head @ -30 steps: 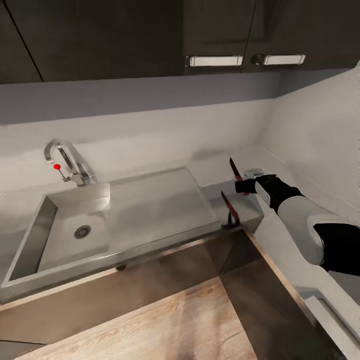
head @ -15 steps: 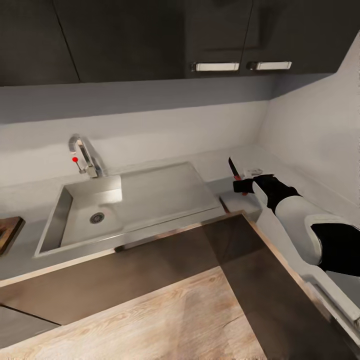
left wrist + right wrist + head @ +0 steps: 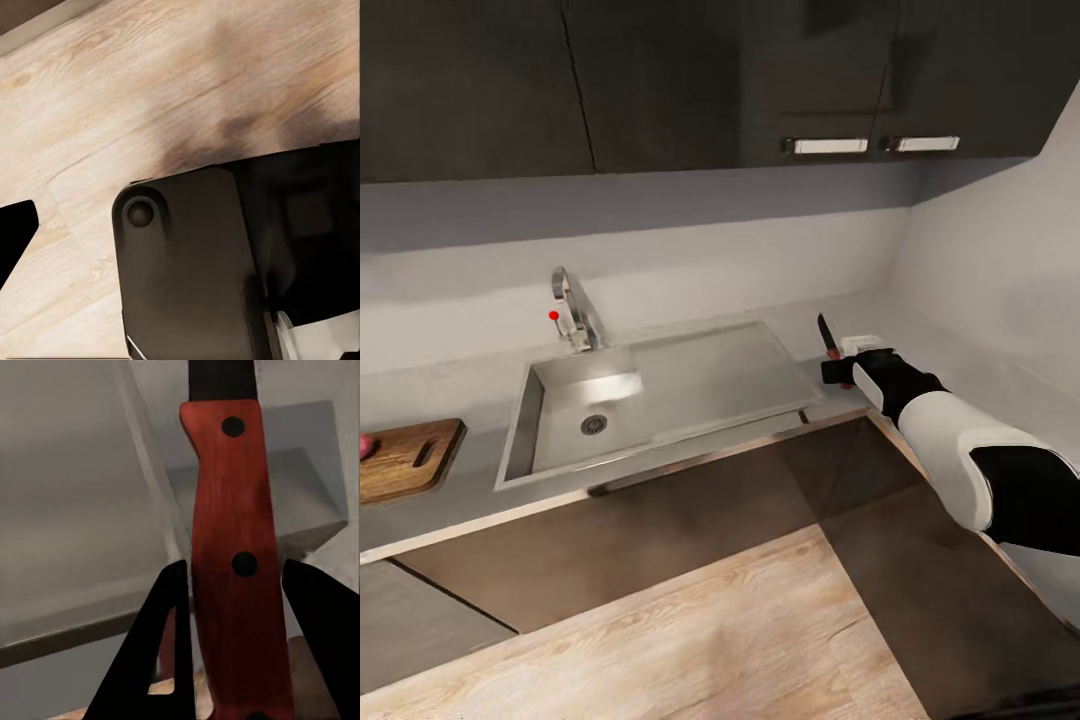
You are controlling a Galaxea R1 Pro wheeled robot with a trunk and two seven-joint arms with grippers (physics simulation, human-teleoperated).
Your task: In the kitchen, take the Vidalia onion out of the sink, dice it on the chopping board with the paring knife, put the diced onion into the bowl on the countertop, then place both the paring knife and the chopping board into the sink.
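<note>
Here paring knife handle clamped between right gripper jaws.

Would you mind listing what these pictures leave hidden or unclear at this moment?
- Vidalia onion: head view, a pink sliver on the chopping board; the frame edge cuts both off.
- Paring knife blade tip: right wrist view, cut off by the frame edge.
- Left gripper's state: left wrist view, a dark housing blocks the fingers.
- Sink near wall: head view, hidden behind its own front rim.

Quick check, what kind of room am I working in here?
A kitchen, by the look of it: a steel sink with a chrome tap set in a grey countertop, and a wooden chopping board.
</note>
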